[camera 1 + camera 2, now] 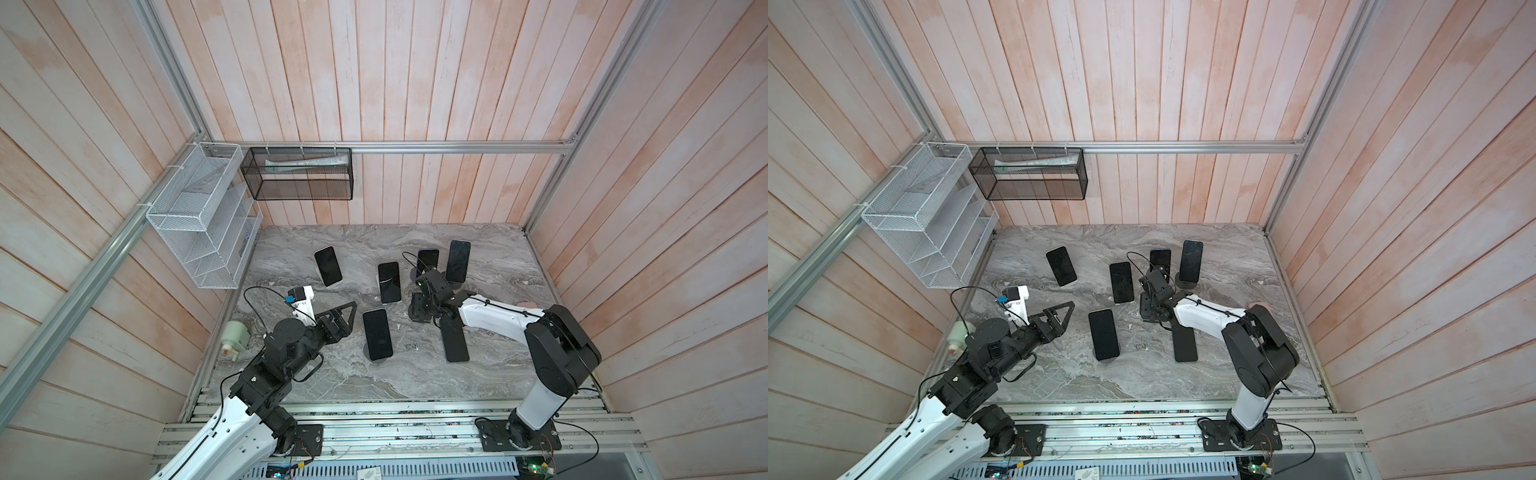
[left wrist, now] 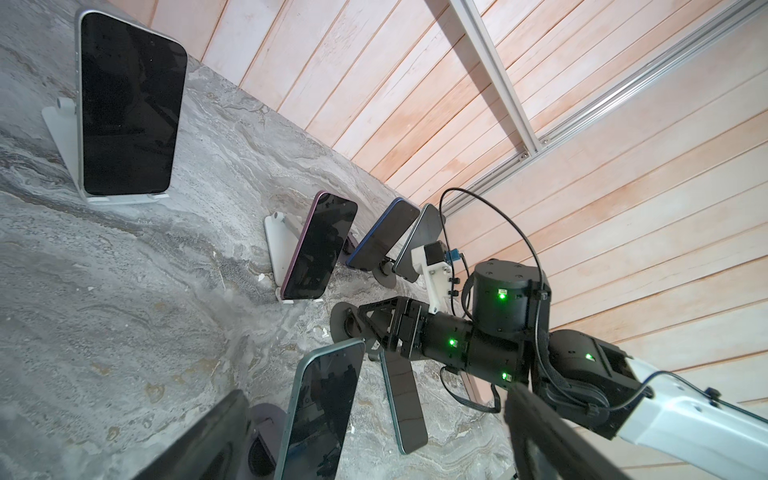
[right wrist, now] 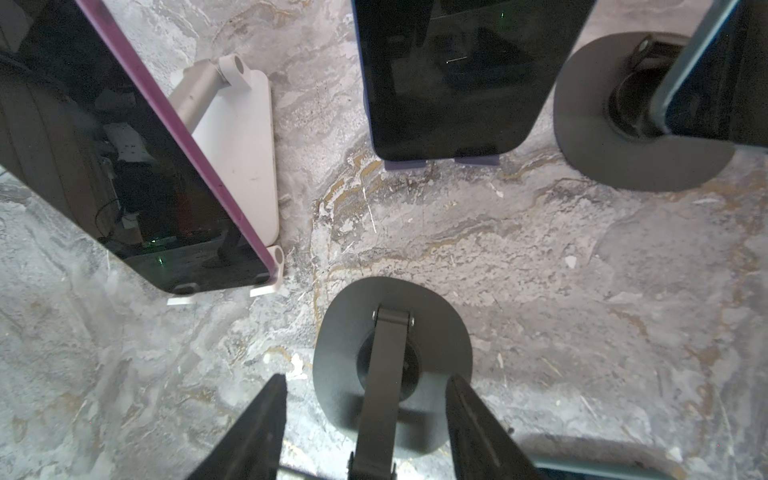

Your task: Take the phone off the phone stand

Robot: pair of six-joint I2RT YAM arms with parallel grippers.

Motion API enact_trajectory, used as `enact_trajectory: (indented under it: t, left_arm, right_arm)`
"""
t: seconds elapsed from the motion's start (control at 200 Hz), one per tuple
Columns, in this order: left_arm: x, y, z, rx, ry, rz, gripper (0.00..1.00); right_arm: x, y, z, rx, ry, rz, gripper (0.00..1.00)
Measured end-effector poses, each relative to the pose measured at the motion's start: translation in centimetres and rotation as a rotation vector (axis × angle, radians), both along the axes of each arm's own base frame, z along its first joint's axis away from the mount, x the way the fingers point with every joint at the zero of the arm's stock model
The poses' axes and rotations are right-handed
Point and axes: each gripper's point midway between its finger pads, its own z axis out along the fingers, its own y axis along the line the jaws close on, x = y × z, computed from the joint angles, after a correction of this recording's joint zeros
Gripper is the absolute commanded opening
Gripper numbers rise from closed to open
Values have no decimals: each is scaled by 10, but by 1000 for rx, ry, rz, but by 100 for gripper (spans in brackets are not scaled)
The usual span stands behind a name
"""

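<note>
The right pincer (image 3: pixel 368 378) is being held open astride the arm of the phone stand (image 3: pixel 436 328), contact unseen, phone (image 1: pixel 456 343) at its 5 o'clock; the left pincer (image 1: pixel 352 313) is being held spread.

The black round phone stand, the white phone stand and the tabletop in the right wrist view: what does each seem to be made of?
Black round phone stand: probably painted metal, matt; thin flat disc, screwed hinge on its arm.
White phone stand: metal or plastic, satin; smooth plate, tubular arm.
Tabletop: marble-look stone or laminate; grey and ochre veins, scuffed patches.
</note>
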Motion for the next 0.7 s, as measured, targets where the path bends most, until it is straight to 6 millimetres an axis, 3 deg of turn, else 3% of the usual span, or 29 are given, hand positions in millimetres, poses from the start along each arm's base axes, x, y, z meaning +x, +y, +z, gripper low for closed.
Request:
enact_trajectory:
  t: [0.175,0.41,0.58,0.7]
  left_arm:
    - [0,0,-1,2,4,-1,97]
    - [3,-6,0,-4,-2,-21,97]
    - [7,-12,1,-5,-11,-36,97]
    - [7,-16,3,-7,-23,-57,97]
  right_arm:
    - [-4,-5,11,-16,-25,8,57]
    - [-11,-28,56,-21,-130,-33,57]
    - [-20,-57,68,-33,-166,-83,57]
    - [-19,-93,67,-51,-167,-153,57]
